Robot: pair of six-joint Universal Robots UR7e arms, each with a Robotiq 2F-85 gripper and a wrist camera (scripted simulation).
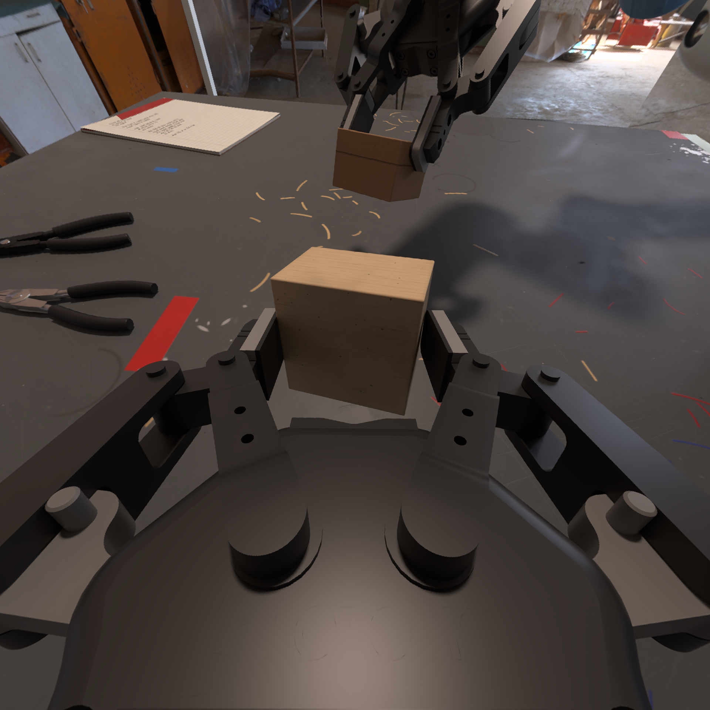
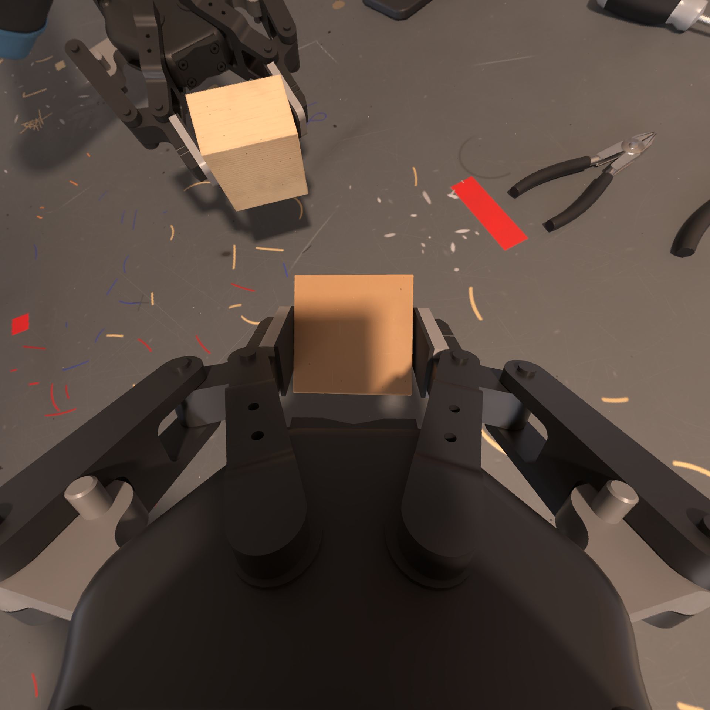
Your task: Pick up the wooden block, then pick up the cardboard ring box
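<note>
My left gripper [image 1: 351, 345] is shut on the pale wooden block [image 1: 349, 326] and holds it above the dark table. The block also shows in the right wrist view [image 2: 246, 146], up at the left, held by the left gripper [image 2: 242, 130]. My right gripper [image 2: 352, 342] is shut on the brown cardboard ring box [image 2: 352, 334], lifted off the table. In the left wrist view the ring box [image 1: 374, 171] hangs ahead of the block, held by the right gripper [image 1: 388, 134].
Two black-handled pliers [image 1: 77, 303] [image 1: 69, 234] lie at the left of the table [image 1: 538, 230], also in the right wrist view [image 2: 576, 176]. A lined notepad [image 1: 184, 125] lies at the far left. Red tape strip [image 1: 163, 332] and scattered shavings mark the surface.
</note>
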